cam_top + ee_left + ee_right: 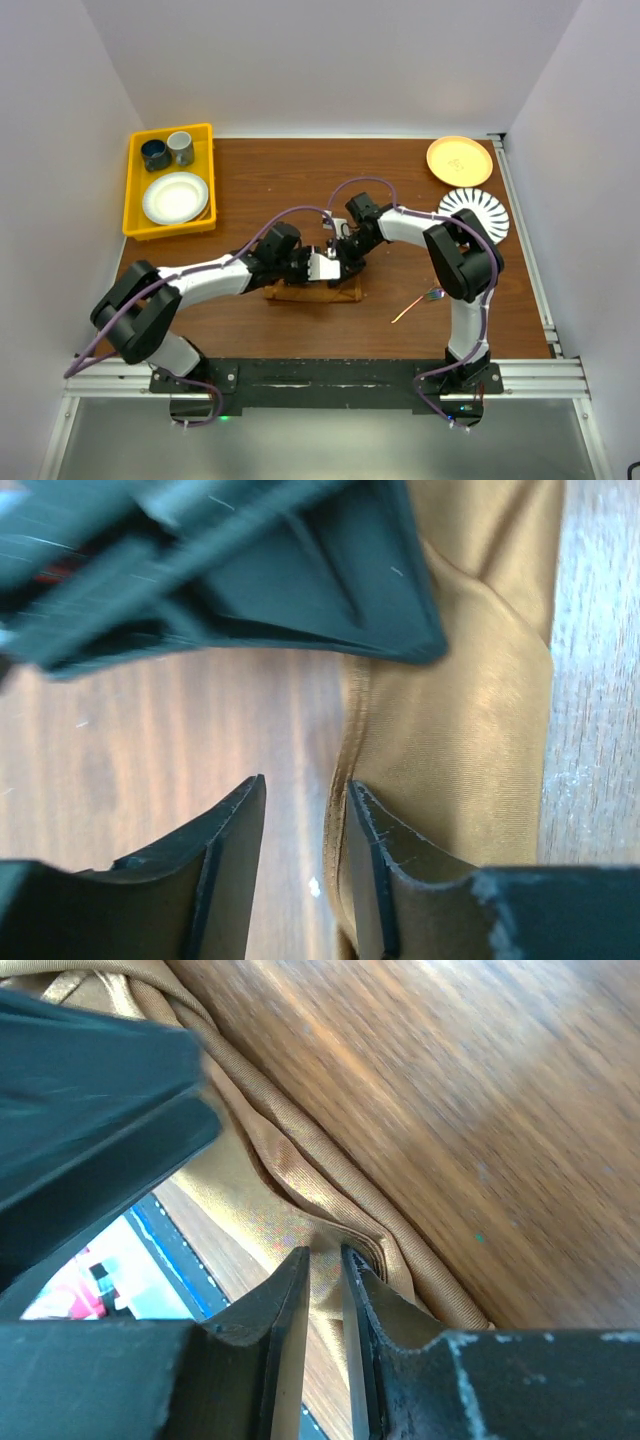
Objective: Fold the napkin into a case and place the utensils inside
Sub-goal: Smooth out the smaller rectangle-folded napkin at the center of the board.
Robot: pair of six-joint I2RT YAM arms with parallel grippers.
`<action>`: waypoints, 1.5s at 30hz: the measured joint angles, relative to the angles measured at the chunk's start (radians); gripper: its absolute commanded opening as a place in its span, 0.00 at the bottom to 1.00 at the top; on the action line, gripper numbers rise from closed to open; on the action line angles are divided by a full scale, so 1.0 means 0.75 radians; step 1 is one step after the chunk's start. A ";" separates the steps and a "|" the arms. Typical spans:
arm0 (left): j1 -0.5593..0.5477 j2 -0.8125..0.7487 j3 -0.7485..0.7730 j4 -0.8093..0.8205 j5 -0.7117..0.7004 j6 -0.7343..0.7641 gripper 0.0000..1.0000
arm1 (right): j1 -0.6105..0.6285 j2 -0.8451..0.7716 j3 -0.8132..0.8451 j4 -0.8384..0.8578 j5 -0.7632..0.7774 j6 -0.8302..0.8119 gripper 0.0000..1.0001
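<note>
Napkin (312, 292): rust-brown cloth folded into a narrow flat strip, long axis left–right, lying centre-front on table (300, 170); upper part hidden from above. Left wrist view: napkin (470, 750) with smooth golden sheen, soft lengthwise creases. Right wrist view: napkin (300, 1160) with stacked layers, rolled fold along one edge. Utensils (418, 304): thin iridescent metal pieces, lying diagonally on table right of napkin, apart from it, outside cloth.

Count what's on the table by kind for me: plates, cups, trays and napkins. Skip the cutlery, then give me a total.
Plates: 3 (white plate in the tray, orange plate, ribbed white plate)
Cups: 2 (dark cup, grey cup)
Trays: 1 (yellow tray)
Napkins: 1 (napkin)
Total: 7
</note>
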 measured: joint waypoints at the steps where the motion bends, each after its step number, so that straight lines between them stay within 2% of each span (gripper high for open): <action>1: 0.000 -0.022 0.001 -0.007 -0.009 -0.015 0.44 | 0.007 0.000 0.000 0.006 0.004 0.001 0.23; 5: 0.015 -0.154 0.011 -0.092 -0.023 -0.094 0.42 | 0.025 0.000 0.000 0.016 0.011 0.004 0.23; 8: 0.079 -0.262 0.024 -0.171 -0.017 -0.141 0.35 | 0.030 0.000 0.000 0.018 0.015 0.004 0.23; 11: 0.172 -0.319 0.025 -0.221 -0.027 -0.159 0.29 | 0.033 -0.001 0.000 0.019 0.019 0.004 0.23; 13: 0.222 -0.340 0.011 -0.247 -0.048 -0.156 0.28 | 0.036 -0.002 0.000 0.020 0.021 0.004 0.22; 17: 0.239 -0.392 -0.066 -0.285 -0.049 -0.149 0.23 | 0.039 -0.002 0.000 0.021 0.023 0.004 0.22; 22: 0.199 -0.405 -0.083 -0.308 -0.044 -0.129 0.18 | 0.041 -0.003 0.000 0.021 0.025 0.004 0.23; 31: 0.010 -0.396 -0.139 -0.253 -0.095 -0.078 0.10 | 0.050 -0.003 0.000 0.022 0.026 0.004 0.24; 38: -0.065 -0.246 -0.207 -0.239 -0.171 -0.033 0.04 | 0.053 -0.003 0.001 0.022 0.026 0.004 0.24; 45: -0.080 -0.202 -0.200 -0.215 -0.203 0.012 0.11 | 0.055 -0.003 0.002 0.018 0.029 -0.002 0.24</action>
